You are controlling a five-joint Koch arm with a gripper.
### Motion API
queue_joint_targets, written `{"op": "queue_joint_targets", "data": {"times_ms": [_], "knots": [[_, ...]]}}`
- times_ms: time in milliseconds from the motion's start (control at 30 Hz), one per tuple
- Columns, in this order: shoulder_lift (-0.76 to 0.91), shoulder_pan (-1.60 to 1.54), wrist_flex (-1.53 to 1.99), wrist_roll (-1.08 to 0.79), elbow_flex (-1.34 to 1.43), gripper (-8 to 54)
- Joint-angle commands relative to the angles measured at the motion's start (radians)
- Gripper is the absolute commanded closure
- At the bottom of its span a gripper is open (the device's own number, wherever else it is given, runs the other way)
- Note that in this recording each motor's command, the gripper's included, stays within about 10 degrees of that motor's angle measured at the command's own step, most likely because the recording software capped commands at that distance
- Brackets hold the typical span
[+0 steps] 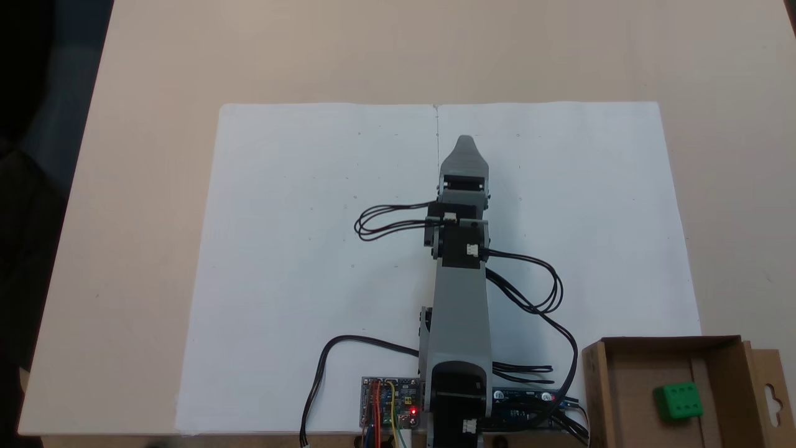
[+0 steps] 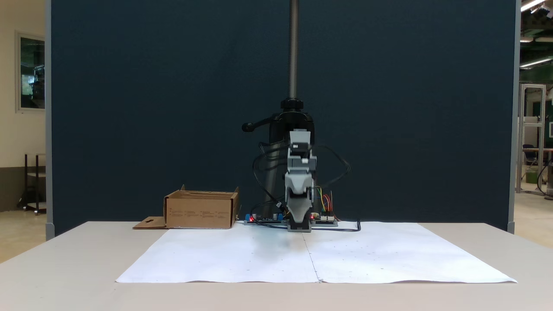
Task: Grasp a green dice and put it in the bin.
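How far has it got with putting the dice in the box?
It looks finished. The green dice already lies inside the bin, six pips up. The end effector holds nothing: it points out over the white paper, well away from the bin. It is partly open. Nothing seems left to do.

A: What sort of place?
B: Lab / workshop hall. Dark blue partition [image 2: 173, 108] right behind the desk [image 2: 65, 259]; ceiling strip lights [image 2: 533, 5] and metal frame racks [image 2: 532, 134] past its right edge, bare floor.
A: And on the desk?
B: White paper sheets [image 1: 311, 249] mid-desk, exposed circuit boards [image 1: 390, 402] w/ red LED and loose wires at the near edge in the top-down fixed view. Test-bench look, not a home.
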Motion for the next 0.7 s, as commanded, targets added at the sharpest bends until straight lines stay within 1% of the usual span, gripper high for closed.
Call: {"op": "queue_joint_targets", "data": {"times_ms": [0,367,667], "knots": [[0.107,0.000,-0.168,0.038,0.020,-0.4],[0.107,-0.029,-0.517,-0.028,0.276,0.4],[0.107,-0.048,-0.816,-0.031,0.419,0.9]]}}
